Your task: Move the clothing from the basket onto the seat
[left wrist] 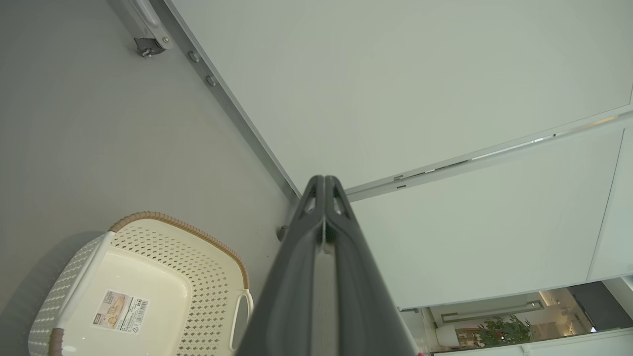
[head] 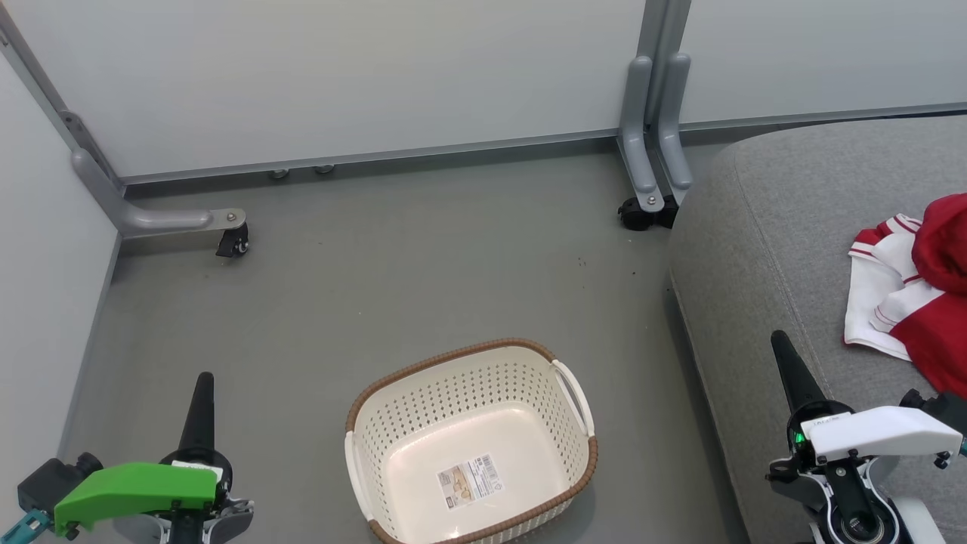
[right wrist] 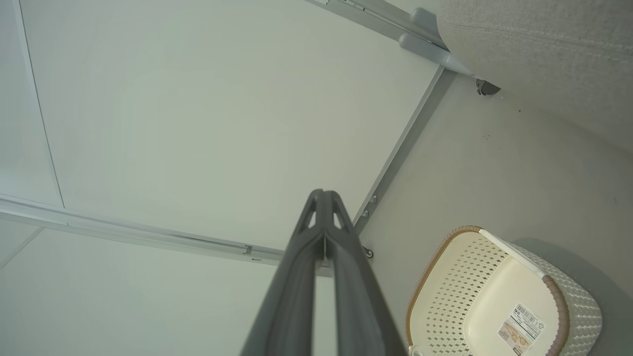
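The cream perforated basket with a brown rim stands on the grey floor in the lower middle of the head view, holding nothing but a label on its bottom. It also appears in the left wrist view and the right wrist view. Red and white clothing lies bunched on the grey seat at the right edge. My left gripper is shut and empty at the lower left, well left of the basket. Shut and empty too, my right gripper hangs over the seat's front edge, left of the clothing.
White partition panels close off the back and left. Their grey feet with castors stand on the floor. Open grey floor lies between the basket and the panels.
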Robot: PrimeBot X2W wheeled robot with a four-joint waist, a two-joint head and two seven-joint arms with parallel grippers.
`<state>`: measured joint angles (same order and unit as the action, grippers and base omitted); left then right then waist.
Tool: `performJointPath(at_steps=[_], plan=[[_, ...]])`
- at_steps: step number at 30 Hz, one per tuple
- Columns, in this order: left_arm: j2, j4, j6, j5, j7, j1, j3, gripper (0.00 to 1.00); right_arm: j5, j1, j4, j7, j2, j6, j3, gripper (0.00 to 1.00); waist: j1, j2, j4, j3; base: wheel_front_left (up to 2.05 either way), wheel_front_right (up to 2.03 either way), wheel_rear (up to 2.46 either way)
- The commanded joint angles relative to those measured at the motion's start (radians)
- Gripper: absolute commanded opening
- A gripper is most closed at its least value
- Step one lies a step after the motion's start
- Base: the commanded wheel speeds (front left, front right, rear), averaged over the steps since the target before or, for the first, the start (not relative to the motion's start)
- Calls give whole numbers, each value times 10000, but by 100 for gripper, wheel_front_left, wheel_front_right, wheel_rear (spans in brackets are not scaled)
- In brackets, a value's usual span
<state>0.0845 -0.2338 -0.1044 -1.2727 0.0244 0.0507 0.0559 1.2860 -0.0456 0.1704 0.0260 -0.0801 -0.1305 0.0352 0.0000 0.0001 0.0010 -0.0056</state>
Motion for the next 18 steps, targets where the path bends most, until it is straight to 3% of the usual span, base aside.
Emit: performJointPath(at_steps=[1, 18], plan=[[5, 32, -62, -258, 54, 241, 70, 0, 255, -176, 0, 57, -57, -4, 47, 0, 0, -1, 0, 2, 0, 0, 0], [-160, -38, -163, -1596, 433, 422, 309, 0, 1696, -388, 315, 282, -31, -4, 198, 0, 0, -1, -4, 34, 0, 0, 0]])
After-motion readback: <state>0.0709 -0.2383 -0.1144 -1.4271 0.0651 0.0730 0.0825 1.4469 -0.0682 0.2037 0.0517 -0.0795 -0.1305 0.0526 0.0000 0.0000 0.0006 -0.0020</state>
